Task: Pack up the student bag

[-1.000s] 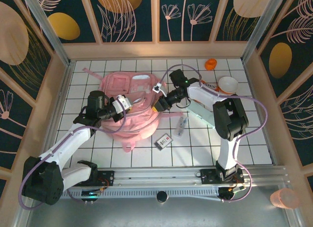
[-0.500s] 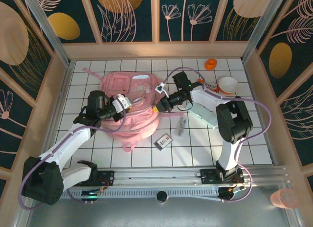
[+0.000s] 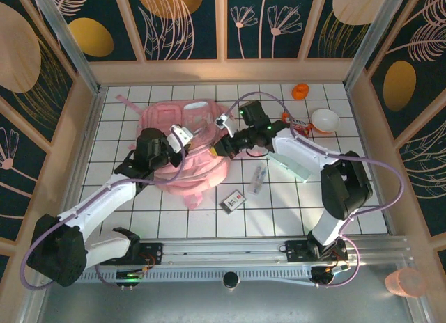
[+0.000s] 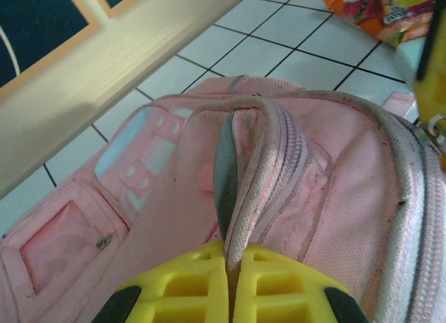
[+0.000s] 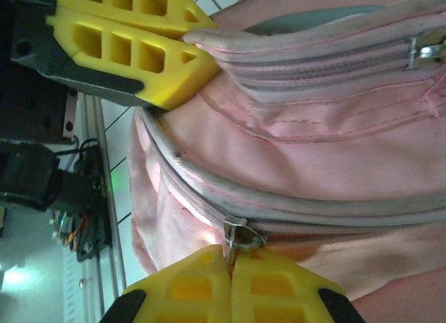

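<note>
The pink student bag lies left of centre on the tiled table, bunched up between my two arms. My left gripper is shut on a raised fold of the bag's rim, and in the left wrist view that fold runs straight into the left gripper. My right gripper is at the bag's right side. In the right wrist view the right gripper is shut on a metal zip pull of a zip that runs across the bag. The left gripper's yellow fingers show at the top left there.
To the right of the bag lie a small dark card box, a clear slim item and a pale flat case. A white bowl and an orange object sit at the back right. A colourful snack packet lies beyond the bag. Wooden walls ring the table.
My right gripper has closed on the zip pull and moved up. My left arm has moved only slightly with the bag's rim, and the bag has shifted only a little.
</note>
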